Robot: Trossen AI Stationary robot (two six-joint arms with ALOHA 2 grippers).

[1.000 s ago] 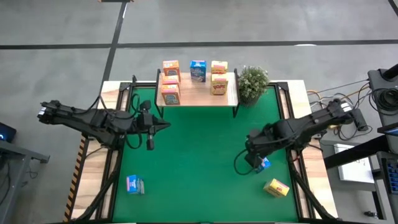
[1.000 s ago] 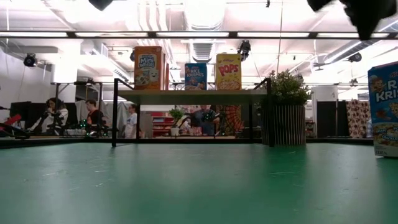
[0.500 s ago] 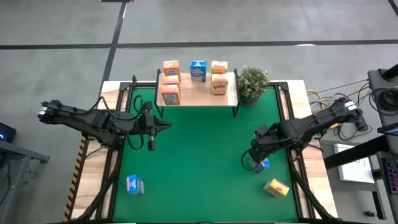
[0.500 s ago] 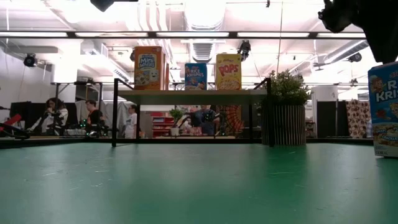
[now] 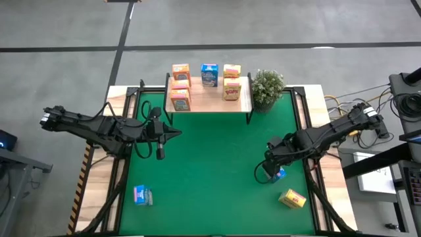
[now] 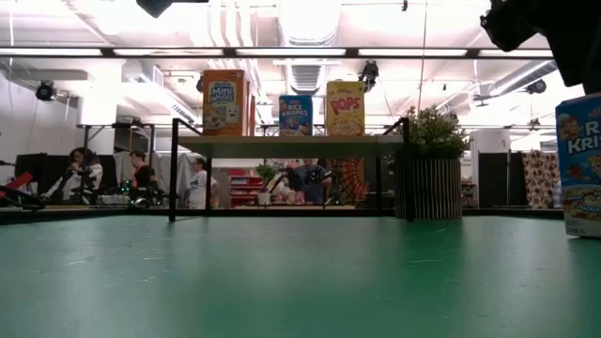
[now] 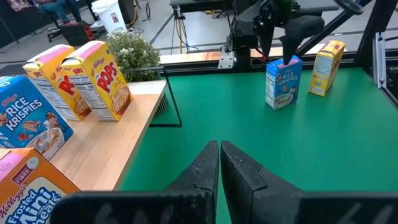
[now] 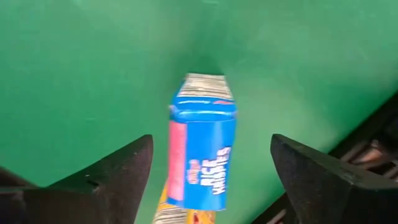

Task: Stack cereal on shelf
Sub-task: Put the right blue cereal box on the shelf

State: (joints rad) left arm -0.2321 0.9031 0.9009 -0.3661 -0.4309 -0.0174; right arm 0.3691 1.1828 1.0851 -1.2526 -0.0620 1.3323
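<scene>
A green mat (image 5: 210,164) covered the table under bright workshop lights, with people seated far behind. Over the mat's right side, the right gripper (image 8: 205,180) hung with its fingers (image 8: 106,177) spread wide, one on each side of an upright blue Rice Krispies box (image 8: 200,152), touching neither side. A yellow box (image 5: 292,198) stood near it, and another blue box (image 5: 143,195) lay at the mat's front left. The left gripper (image 7: 219,163) hovered by the shelf (image 5: 210,99), fingers pressed together and empty. Six boxes stood on the shelf beside a potted plant (image 5: 267,87).
</scene>
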